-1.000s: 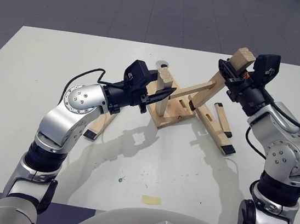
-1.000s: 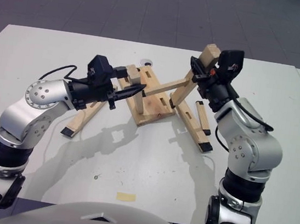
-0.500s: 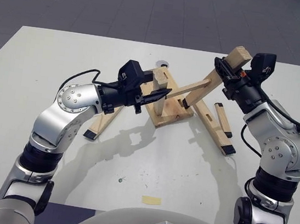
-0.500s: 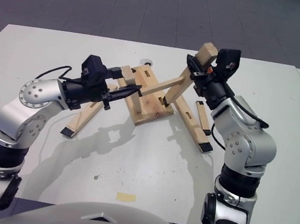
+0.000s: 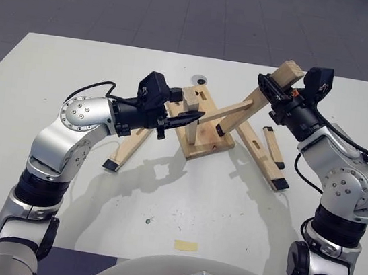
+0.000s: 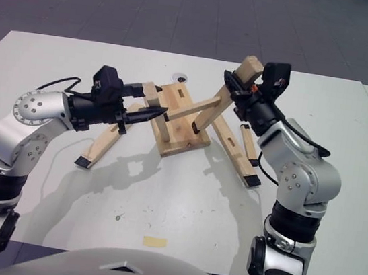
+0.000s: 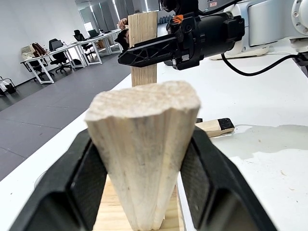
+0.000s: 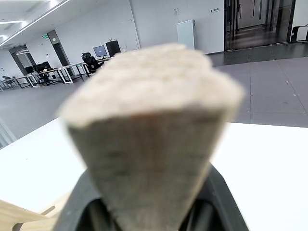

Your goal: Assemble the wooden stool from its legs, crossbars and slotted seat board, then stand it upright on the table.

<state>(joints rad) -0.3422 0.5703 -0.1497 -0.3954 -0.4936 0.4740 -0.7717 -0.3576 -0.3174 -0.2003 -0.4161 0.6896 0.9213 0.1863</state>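
Though two legs and a crossbar were in play, the stool was judged well short of finished.

- Item: pale slotted wooden seat board (image 5: 207, 140), lying flat near the middle of the white desk (image 5: 57, 73).
- Item: pale square upright wooden leg (image 5: 191, 101), standing on the board's left part, apparently seated.
- Item: pale tilted wooden leg (image 5: 237, 117), leaning from the board up and to the right. Whether its lower end sat in a slot could not be told.
- Item: thin wooden crossbar (image 5: 225, 110), spanning between those two legs.
- Item: loose wooden leg with black foot (image 5: 128, 147), flat on the desk just left of the board, untouched.
- Item: loose wooden pieces with black ends (image 5: 266, 158), flat on the desk to the board's right, beneath the tilted leg.
- Left to do, by judgement: square up the tilted leg, fit the loose parts, stand the stool upright.

Left claw (image 5: 193, 116): the arm was bent at the elbow, with the forearm reaching in level from the left. It pinched the upright leg a little below its top end, and the left wrist view showed both pads (image 7: 82, 183) pressed against the wood.

Right claw (image 5: 272, 89): the forearm was raised over the right side of the desk, pointing inward. It was clamped on the tilted leg just below its upper end.
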